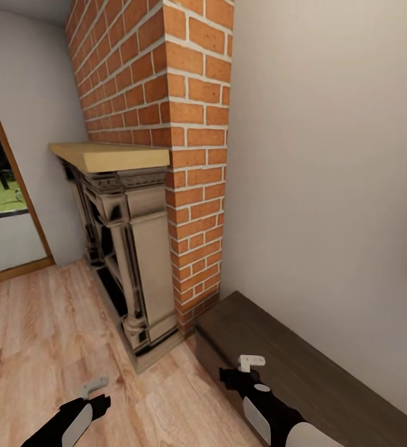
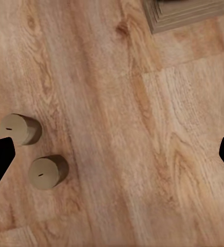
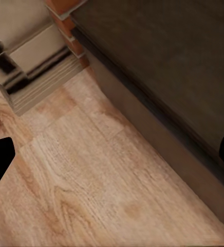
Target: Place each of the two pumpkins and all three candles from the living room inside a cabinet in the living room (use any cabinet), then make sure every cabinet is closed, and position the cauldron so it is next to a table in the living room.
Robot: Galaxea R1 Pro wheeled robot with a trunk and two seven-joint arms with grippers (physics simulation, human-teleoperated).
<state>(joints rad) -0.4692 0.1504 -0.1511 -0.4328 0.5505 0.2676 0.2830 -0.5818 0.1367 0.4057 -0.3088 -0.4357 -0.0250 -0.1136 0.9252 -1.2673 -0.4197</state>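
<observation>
Two candles (image 2: 20, 128) (image 2: 48, 172), short tan cylinders with a dark wick mark on the end, sit close together on the plank floor in the left wrist view, beside one fingertip of my open left gripper (image 2: 112, 154). In the head view that gripper (image 1: 94, 388) hangs low over the floor. My right gripper (image 1: 251, 362) is open and empty, above the near end of the long dark-brown cabinet (image 1: 302, 366), whose top and front edge (image 3: 163, 56) are closed. The pumpkins, cauldron and table are out of view.
A brick chimney with a stone fireplace (image 1: 135, 248) and a pale wood mantel stands left of the cabinet, and its stepped base (image 3: 30, 67) almost touches the cabinet's end. A glass door (image 1: 4, 205) is at far left. Light wood floor (image 1: 41, 335) lies open in front.
</observation>
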